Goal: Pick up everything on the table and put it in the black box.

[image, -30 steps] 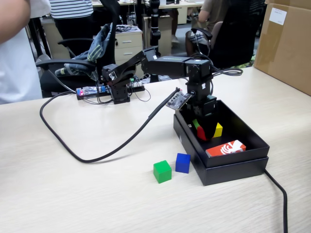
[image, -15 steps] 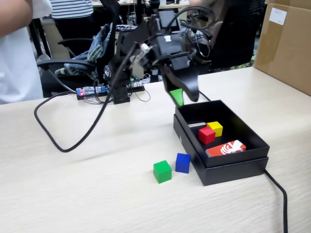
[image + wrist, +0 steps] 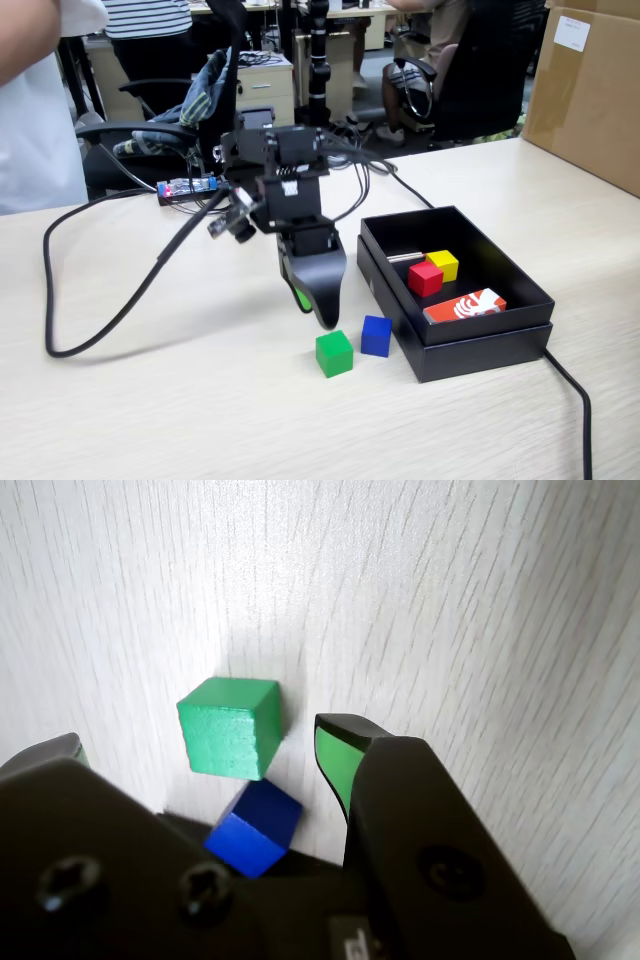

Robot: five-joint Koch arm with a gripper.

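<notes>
A green cube (image 3: 334, 353) and a blue cube (image 3: 376, 336) sit close together on the pale table (image 3: 180, 400), just left of the black box (image 3: 480, 352). A red cube (image 3: 425, 278) and a yellow cube (image 3: 443, 264) lie inside the box. My gripper (image 3: 314, 308) hangs open just above and behind the two cubes on the table, holding nothing. In the wrist view the gripper (image 3: 200, 738) has its jaws wide apart, with the green cube (image 3: 228, 728) between the tips and the blue cube (image 3: 255, 828) nearer the palm.
An orange-and-white packet (image 3: 465, 305) and a thin silver stick (image 3: 405, 257) lie in the box. A brown carton (image 3: 590, 90) stands at the back right. Black cables (image 3: 100, 300) loop over the table's left; another cable (image 3: 575, 400) runs past the box.
</notes>
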